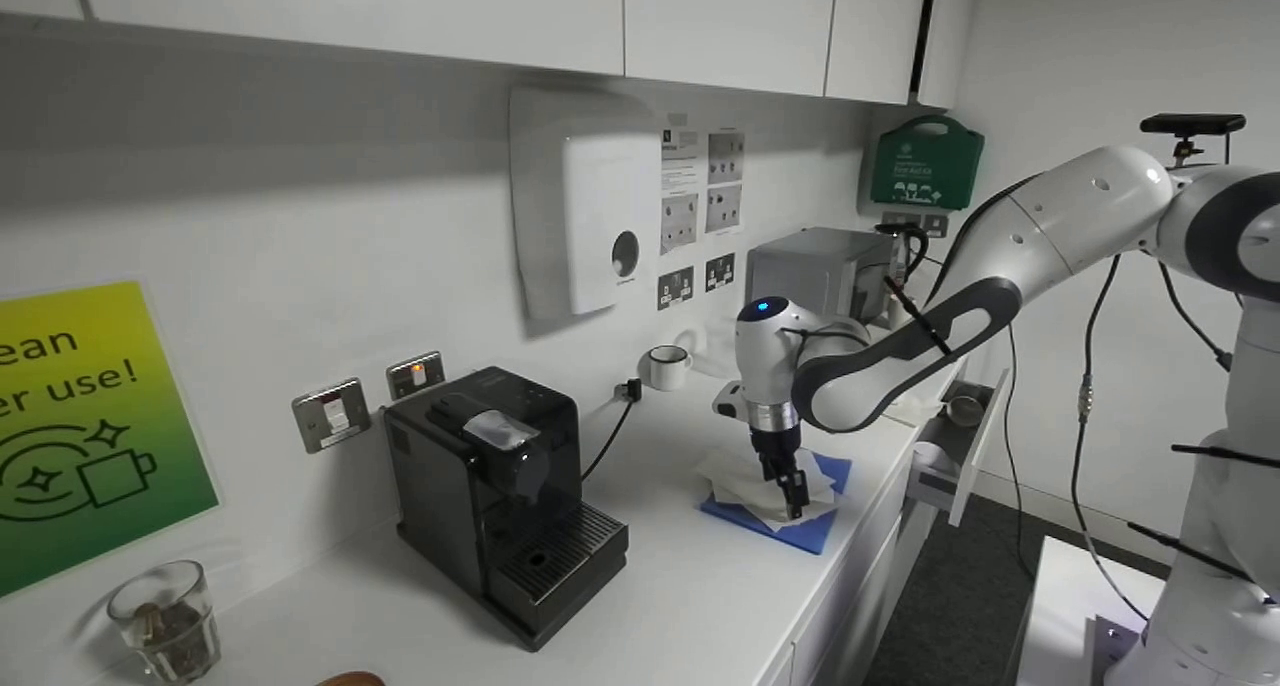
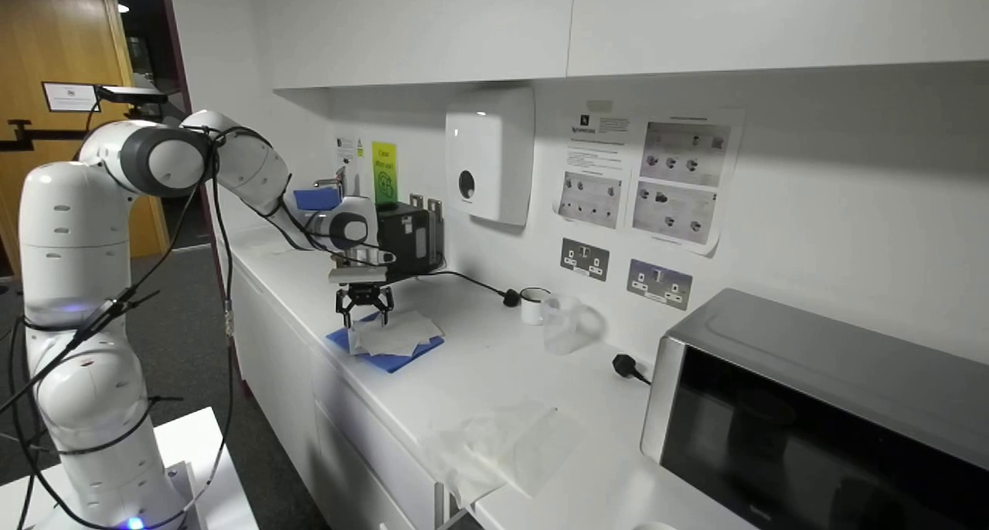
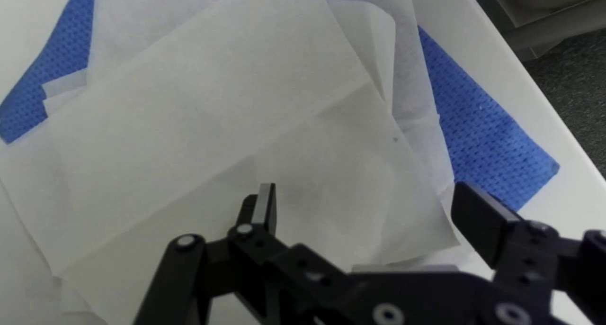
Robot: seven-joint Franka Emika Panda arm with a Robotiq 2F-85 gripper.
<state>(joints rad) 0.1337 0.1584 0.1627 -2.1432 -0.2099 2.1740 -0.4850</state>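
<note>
My gripper point(image 3: 364, 192) stands open above several overlapping sheets of thin white paper point(image 3: 213, 116). Nothing is held between its fingers. Beneath the sheets lies a blue textured cloth point(image 3: 487, 130), its corners sticking out on both sides in the wrist view. Both exterior views show the gripper point(image 2: 365, 324) pointing down over the paper point(image 2: 402, 333) and the blue cloth point(image 1: 805, 538) on the white counter. The fingertips are close to the top sheet; whether they touch it I cannot tell. Part of the paper is hidden behind the gripper.
A black coffee machine point(image 1: 430, 466) stands against the wall. Further along are a white mug point(image 2: 533, 306), a clear plastic container point(image 2: 560, 325) and a microwave point(image 2: 811, 344). A crumpled translucent sheet point(image 2: 510, 449) lies near the counter's front edge. A drawer point(image 1: 980, 456) is pulled out below.
</note>
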